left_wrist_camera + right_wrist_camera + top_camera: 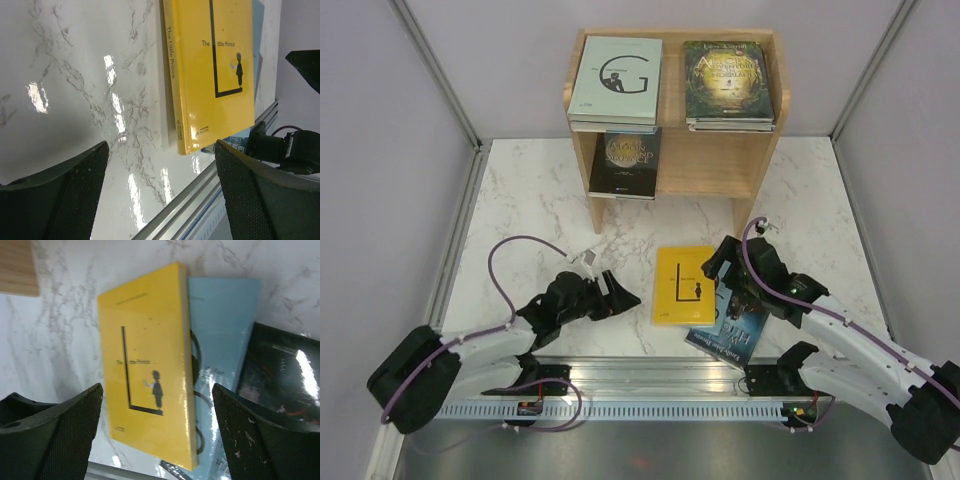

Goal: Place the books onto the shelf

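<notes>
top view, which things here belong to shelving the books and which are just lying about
Job: shelf; G book, green-gold book, black book on it; yellow book, pale blue book, dark book on table.
Not job: purple cables, metal rail.

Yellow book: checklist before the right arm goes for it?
1. Right fingers open, empty: ok.
2. Left fingers open, clear of the book: ok.
3. Yellow book top cover unobstructed: ok.
4. Yellow book alone on the table: not ok, it rests partly on a pale blue book.
5. Shelf lower tier has room beside the black book: ok.
6. Right fingers' height above the cover: several centimetres.
</notes>
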You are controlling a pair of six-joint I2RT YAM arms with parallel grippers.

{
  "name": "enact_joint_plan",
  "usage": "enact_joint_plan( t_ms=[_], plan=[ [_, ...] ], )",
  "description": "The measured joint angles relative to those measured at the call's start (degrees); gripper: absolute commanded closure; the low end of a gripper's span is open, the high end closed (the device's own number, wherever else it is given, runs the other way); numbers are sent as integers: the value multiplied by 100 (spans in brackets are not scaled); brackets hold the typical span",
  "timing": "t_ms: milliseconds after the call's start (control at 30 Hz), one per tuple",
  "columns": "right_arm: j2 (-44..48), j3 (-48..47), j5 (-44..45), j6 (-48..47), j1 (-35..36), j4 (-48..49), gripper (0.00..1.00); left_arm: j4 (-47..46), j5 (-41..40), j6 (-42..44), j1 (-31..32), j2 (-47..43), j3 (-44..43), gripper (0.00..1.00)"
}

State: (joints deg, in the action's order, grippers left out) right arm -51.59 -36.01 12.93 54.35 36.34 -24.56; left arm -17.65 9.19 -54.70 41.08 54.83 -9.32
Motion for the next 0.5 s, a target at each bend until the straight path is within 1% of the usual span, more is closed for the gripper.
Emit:
enact_joint_plan(
  t_ms=[100,200,300,500],
  plan=[
    [-9,339,-20,-63,-66,-55,11,-883,157,-66,-4,1073,-50,12],
    [-109,549,-105,-94,-111,116,13,-1832,323,-190,-13,1930,-151,14],
    [-356,748,-289,-105,-133,466,15,-2704,463,-317,-13,2809,-372,16],
    [-756,903,-627,-105,-138,1346,21,-3971,785,-564,52,4221,-931,20]
  ],
)
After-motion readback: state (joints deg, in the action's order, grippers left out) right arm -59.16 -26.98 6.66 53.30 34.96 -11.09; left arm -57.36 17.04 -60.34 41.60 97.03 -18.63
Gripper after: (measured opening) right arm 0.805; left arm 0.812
